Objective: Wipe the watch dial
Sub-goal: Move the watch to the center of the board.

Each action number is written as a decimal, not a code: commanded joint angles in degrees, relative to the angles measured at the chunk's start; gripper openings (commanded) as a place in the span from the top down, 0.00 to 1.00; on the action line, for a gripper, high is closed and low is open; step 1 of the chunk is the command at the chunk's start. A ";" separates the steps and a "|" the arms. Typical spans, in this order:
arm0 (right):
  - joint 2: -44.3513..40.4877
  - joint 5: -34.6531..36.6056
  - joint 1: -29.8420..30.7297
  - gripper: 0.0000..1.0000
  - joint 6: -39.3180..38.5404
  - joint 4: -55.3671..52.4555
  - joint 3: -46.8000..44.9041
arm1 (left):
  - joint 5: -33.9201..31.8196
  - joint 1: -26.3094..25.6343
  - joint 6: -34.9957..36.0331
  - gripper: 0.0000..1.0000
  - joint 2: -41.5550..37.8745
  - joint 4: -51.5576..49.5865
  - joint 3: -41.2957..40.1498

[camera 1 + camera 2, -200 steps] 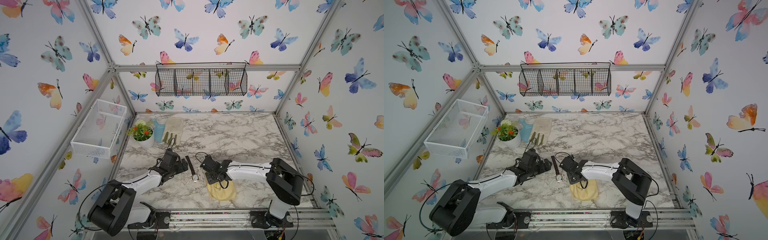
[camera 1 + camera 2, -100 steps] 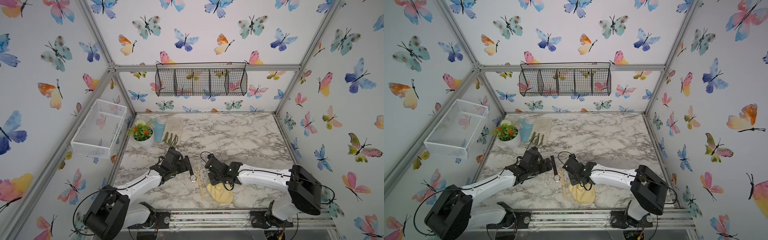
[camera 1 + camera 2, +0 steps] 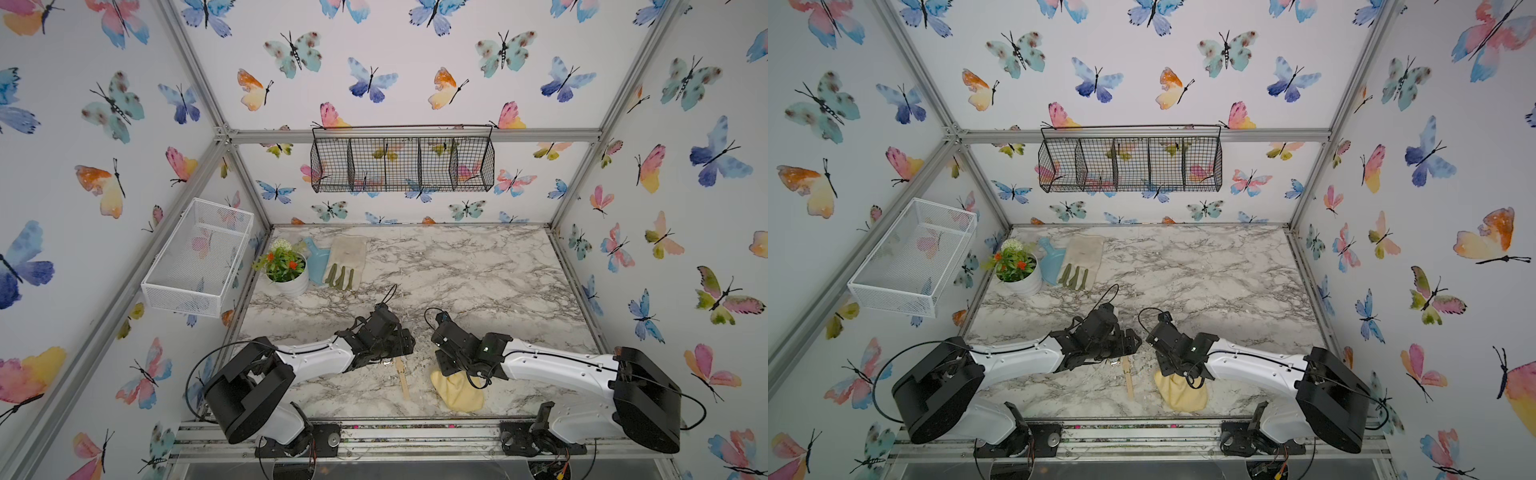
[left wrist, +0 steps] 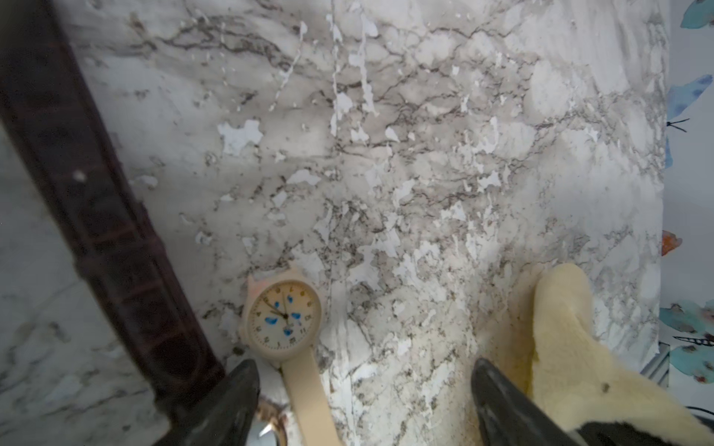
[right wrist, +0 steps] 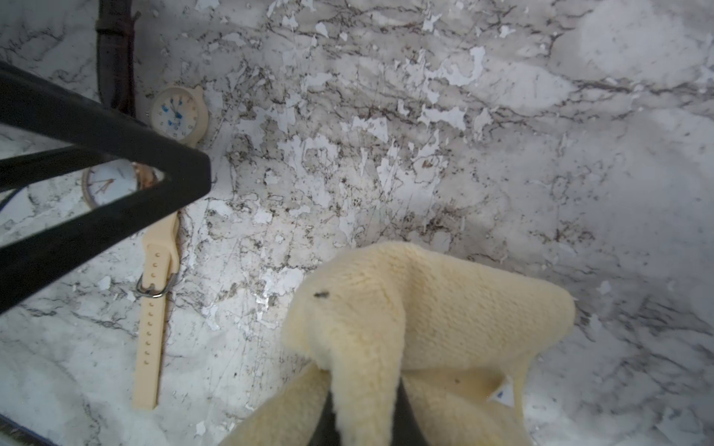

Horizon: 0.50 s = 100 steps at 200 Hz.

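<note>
While right pincer (image 5: 365, 421) pinches cloth (image 5: 425, 309), cream watch (image 4: 284, 314) lies just ahead of spread left pincer (image 4: 363, 365).

The watch (image 3: 402, 380) lies on the table (image 3: 478, 282), near and left of the cloth (image 3: 457, 395).

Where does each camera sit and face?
Top views: high in front, looking down over the marble table; both white arms show.
Left wrist: left arm, facing down at the cream blue-spotted watch; open left gripper shows.
Right wrist: right arm, facing down at the yellow fleece cloth in the shut right gripper.
Shared: both wrist views show watch and cloth.
</note>
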 commanded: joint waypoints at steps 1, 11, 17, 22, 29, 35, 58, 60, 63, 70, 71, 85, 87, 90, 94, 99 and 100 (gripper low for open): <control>-0.30 -0.20 -0.02 0.98 0.13 1.12 -0.90 | 0.31 -0.13 -0.49 0.14 1.86 1.95 -0.35; -0.17 -0.26 -0.03 0.98 0.02 1.48 -0.95 | 0.21 -0.17 -0.23 0.15 2.18 1.39 -0.39; -0.09 -0.33 -0.05 0.98 -0.06 1.52 -0.95 | -0.04 -0.13 0.02 0.15 2.12 0.63 -0.39; 0.00 -0.29 -0.02 0.98 -0.11 1.53 -0.95 | -0.43 -0.18 0.26 0.15 1.94 -0.30 -0.48; 0.08 -0.25 -0.02 0.98 -0.20 1.55 -0.95 | -1.22 -0.18 0.60 0.15 1.44 -1.46 -0.72; 0.09 -0.16 -0.03 0.98 -0.28 1.61 -0.95 | -1.81 -0.13 0.95 0.16 0.75 -2.51 -0.99; 0.34 -0.03 -0.03 0.98 -0.55 2.13 -1.11 | -5.09 0.12 2.77 0.16 -2.03 -8.10 -1.79; 0.35 -0.06 -0.05 0.98 -0.55 2.22 -1.12 | -5.34 0.17 3.02 0.16 -2.21 -8.60 -1.92; 0.36 -0.07 -0.03 0.98 -0.55 2.37 -1.20 | -5.72 0.33 3.26 0.16 -2.62 -9.34 -2.06; 0.51 -0.20 -0.03 0.98 -0.59 2.73 -1.33 | -6.32 0.70 3.91 0.16 -3.62 -10.73 -2.51; 0.52 -0.22 -0.03 0.98 -0.61 2.74 -1.31 | -6.39 0.72 3.96 0.16 -3.72 -10.83 -2.61; 0.95 -0.69 -0.03 0.98 -0.64 3.41 -1.47 | -7.01 2.14 5.25 0.17 -5.46 -12.24 -4.17; 1.03 -0.69 -0.05 0.98 -0.64 3.51 -1.48 | -6.94 2.44 5.44 0.17 -5.73 -12.25 -4.40; 1.14 -0.86 -0.03 0.98 -0.64 3.61 -1.48 | -6.85 2.79 5.84 0.17 -6.12 -12.13 -4.82; 1.30 -0.94 -0.05 0.98 -0.64 3.78 -1.48 | -6.70 3.55 6.08 0.17 -6.53 -11.88 -5.47; 1.52 -1.17 -0.02 0.98 -0.64 3.97 -1.47 | -6.32 4.46 6.58 0.17 -6.98 -11.66 -6.24; 1.55 -1.19 -0.02 0.98 -0.64 4.02 -1.47 | -6.17 4.71 6.65 0.17 -7.07 -11.56 -6.32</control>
